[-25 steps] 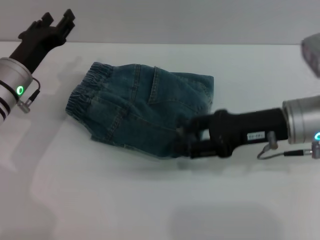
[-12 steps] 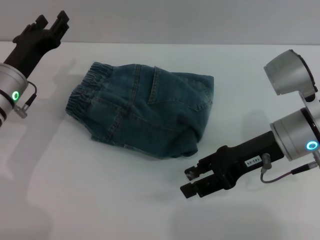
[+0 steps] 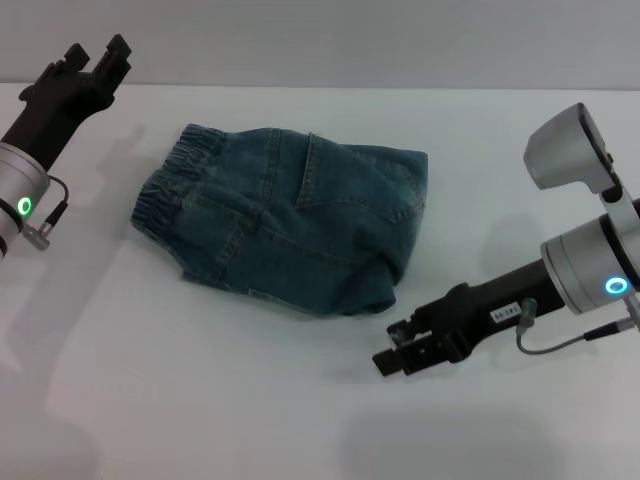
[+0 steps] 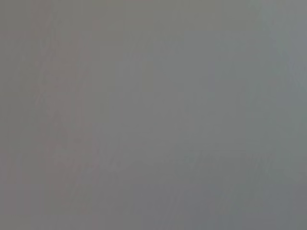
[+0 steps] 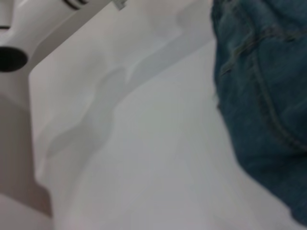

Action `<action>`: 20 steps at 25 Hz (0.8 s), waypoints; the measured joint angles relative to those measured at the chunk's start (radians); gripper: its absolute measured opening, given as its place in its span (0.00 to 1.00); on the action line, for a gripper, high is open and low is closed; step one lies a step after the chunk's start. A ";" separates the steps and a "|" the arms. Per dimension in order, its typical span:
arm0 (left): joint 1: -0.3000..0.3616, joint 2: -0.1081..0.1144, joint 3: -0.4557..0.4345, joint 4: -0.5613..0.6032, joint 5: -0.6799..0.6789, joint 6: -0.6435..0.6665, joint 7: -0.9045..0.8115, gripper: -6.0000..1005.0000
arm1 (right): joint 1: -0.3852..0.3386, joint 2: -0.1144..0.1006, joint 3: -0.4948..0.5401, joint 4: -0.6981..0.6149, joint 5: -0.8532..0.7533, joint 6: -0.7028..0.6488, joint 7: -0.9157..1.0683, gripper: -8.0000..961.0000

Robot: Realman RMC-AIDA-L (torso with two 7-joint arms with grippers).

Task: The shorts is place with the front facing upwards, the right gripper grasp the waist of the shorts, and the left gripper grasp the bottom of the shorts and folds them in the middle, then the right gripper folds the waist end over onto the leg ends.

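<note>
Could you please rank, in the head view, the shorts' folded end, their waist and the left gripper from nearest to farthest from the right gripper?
Measured from the right gripper, low on the right side of the table:
1. Folded end of the shorts, just up and left of it.
2. Waist, at the shorts' far left end.
3. Left gripper, far left corner.

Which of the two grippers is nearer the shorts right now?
The right gripper, the one with the cyan ring light, sits just off the shorts' near right corner. The green-lit left gripper is raised farther away, beyond the gathered waist.
</note>
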 joint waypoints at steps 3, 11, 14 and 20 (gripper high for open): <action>0.001 0.000 0.001 -0.002 0.000 -0.001 0.002 0.63 | -0.001 0.001 0.004 0.001 0.005 0.038 0.000 0.59; 0.003 0.000 0.003 -0.003 0.000 -0.009 0.002 0.63 | -0.002 0.007 0.008 0.028 0.042 0.183 0.001 0.59; 0.003 0.000 0.003 -0.002 0.000 -0.012 0.003 0.63 | -0.005 0.007 0.008 0.030 0.069 0.231 -0.001 0.59; 0.008 0.000 0.005 0.000 0.000 -0.018 0.003 0.63 | -0.006 0.007 0.009 0.040 0.087 0.310 -0.001 0.59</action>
